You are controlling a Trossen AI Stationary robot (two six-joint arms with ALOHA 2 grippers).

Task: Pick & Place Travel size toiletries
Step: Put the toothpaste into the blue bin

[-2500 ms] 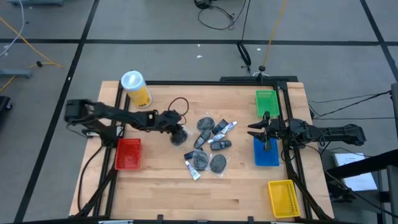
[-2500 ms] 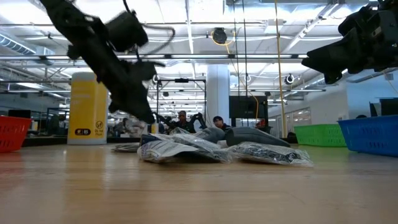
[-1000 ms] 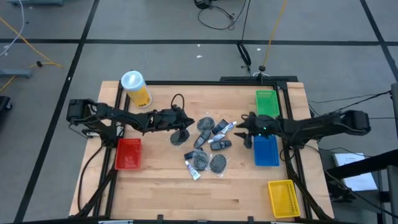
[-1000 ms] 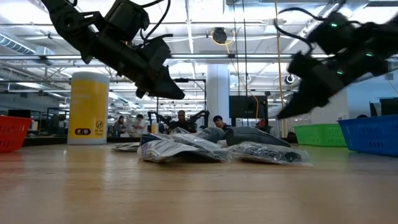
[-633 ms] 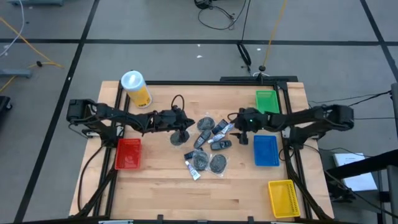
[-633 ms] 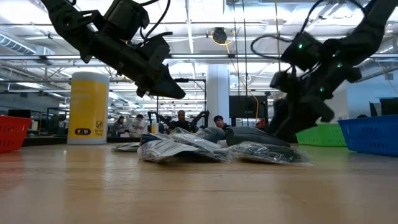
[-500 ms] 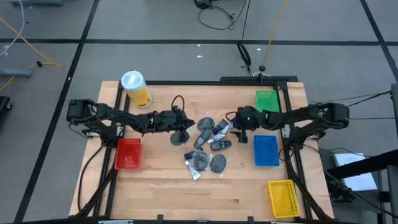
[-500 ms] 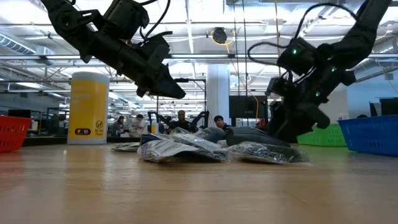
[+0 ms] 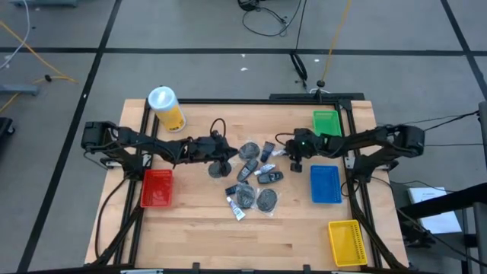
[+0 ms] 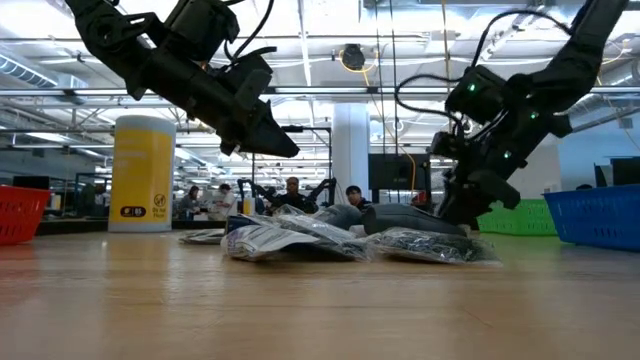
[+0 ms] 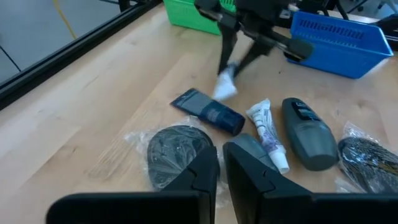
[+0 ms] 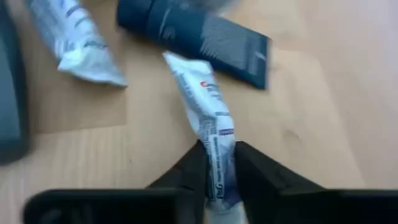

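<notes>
The toiletries lie in a loose pile mid-table: round dark grey packets [image 9: 251,150], a dark bottle [image 9: 270,176] and a dark blue tube [image 11: 208,112]. My right gripper [image 9: 288,153] is at the pile's right edge, low over the table, shut on a thin white-blue tube [image 12: 208,118]. My left gripper [image 9: 230,150] hovers shut and empty above the pile's left side, over a packet [image 11: 177,146]. A second white-blue tube [image 11: 267,130] lies flat beside the bottle [image 11: 305,134]. My right gripper pinches one end of the white-blue tube [image 12: 214,158] between its two fingers [image 12: 193,165], which point down at a slant from the table's right side. The tube runs on past the fingertips, along them, toward the table. Whether its free end [image 12: 177,62] still touches the wood I cannot tell.
A blue bin [image 9: 326,184] and a green bin [image 9: 327,125] stand at the right, just behind my right gripper. A red bin [image 9: 157,188] is at the left, a yellow bin [image 9: 344,242] at the near right. A yellow canister [image 9: 167,109] stands at the far left.
My right gripper has gone from beside the blue bin toward the table's left edge and down to the pile's right side, where it now holds the white-blue tube. My left arm has risen and shifted a little above the pile.
</notes>
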